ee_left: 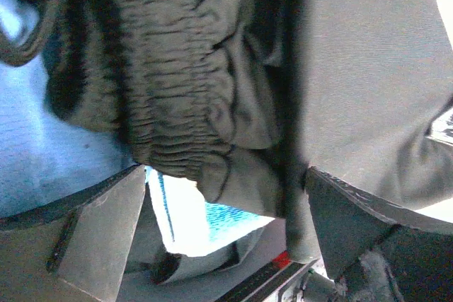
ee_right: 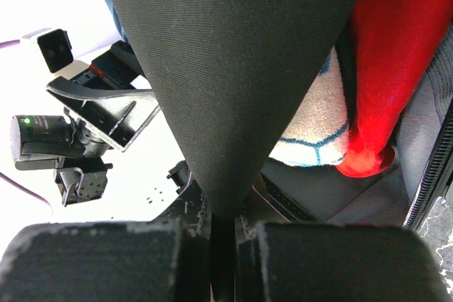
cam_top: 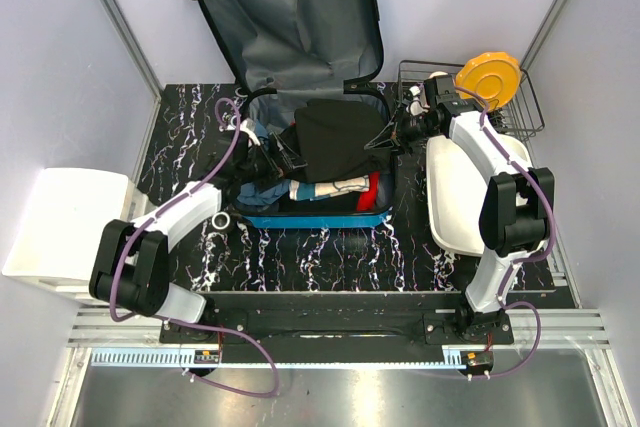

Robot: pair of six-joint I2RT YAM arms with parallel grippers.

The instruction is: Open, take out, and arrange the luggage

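The luggage [cam_top: 290,17] is a blue hard-shell suitcase lying open, its lid with grey lining leaning against the back wall and its base [cam_top: 310,219] full of clothes. A black garment [cam_top: 335,137] is lifted over the base. My right gripper [cam_top: 388,137] is shut on its right corner, with black fabric [ee_right: 233,68] pinched between the pads [ee_right: 223,245]. My left gripper [cam_top: 283,154] is at the garment's left edge. Its jaws [ee_left: 226,231] are wide open, with the gathered waistband [ee_left: 177,104] hanging between them.
A red cloth [ee_right: 403,54] and a white cloth with blue lines [ee_right: 318,125] lie in the base under the garment. A wire basket [cam_top: 520,112] holding a yellow disc [cam_top: 487,75] stands at the back right. A white bin [cam_top: 60,227] is left, a white tray [cam_top: 450,207] right.
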